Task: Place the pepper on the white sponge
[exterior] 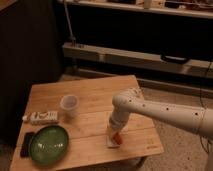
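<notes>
1. Surface. The counter [95, 90] is a light wooden slab with visible plank seams. A clear plastic cup [69, 106] stands upright near its middle and serves as the reference below.

2. Task items. The white sponge [112, 144] lies flat to the right of the cup and nearer the front edge of the counter. The pepper [117, 138], a small red-orange piece, is at the top of the sponge and appears to touch it.

3. Arm. 1 white arm [160, 112] enters from the right of the cup and bends downward. Its end effector [116, 133] points down directly over the pepper and sponge. Whether it is apart, together or clamped on the pepper cannot be told.

4. Other items. A white carton [44, 117] lies on its side just left of the cup. A green bowl [48, 145] sits in front of the cup, toward the left. A flat black object [26, 143] lies just left of the bowl, at the far-left edge.

5. Room. Behind the cup, a low pale shelf [130, 56] runs along a dark wall. A dark cabinet [25, 45] stands behind and left. The floor [175, 145] to the right is speckled.
</notes>
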